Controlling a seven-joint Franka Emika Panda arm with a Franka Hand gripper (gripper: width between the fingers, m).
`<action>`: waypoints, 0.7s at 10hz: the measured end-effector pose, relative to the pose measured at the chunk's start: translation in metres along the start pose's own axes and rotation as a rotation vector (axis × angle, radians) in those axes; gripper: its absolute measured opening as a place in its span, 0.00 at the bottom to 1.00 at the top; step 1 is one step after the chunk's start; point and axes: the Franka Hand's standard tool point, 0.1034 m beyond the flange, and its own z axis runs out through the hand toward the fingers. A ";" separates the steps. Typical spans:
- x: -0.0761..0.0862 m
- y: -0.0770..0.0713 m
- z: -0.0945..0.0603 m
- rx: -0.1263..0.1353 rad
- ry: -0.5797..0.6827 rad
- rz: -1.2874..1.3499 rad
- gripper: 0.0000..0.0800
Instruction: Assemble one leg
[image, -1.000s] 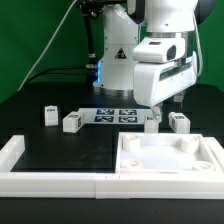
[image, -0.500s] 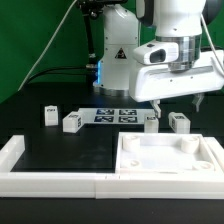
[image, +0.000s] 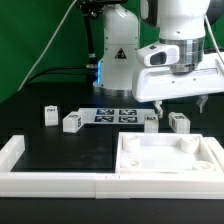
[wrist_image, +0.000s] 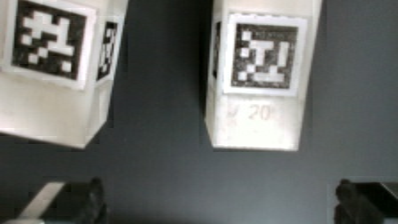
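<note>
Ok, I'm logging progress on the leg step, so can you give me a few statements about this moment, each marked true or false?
1. The gripper is shut on a leg. False: it is open and empty, above the table.
2. Four legs lie on the table. True.
3. In the exterior view, the marker board lies between two pairs of legs. True.
4. One leg stands on the slab. False: all four lie on the table beyond it.
</note>
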 end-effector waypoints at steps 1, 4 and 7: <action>-0.007 -0.001 -0.001 0.004 -0.131 0.000 0.81; -0.014 -0.013 0.002 0.014 -0.399 0.002 0.81; -0.025 -0.022 0.014 0.027 -0.690 0.001 0.81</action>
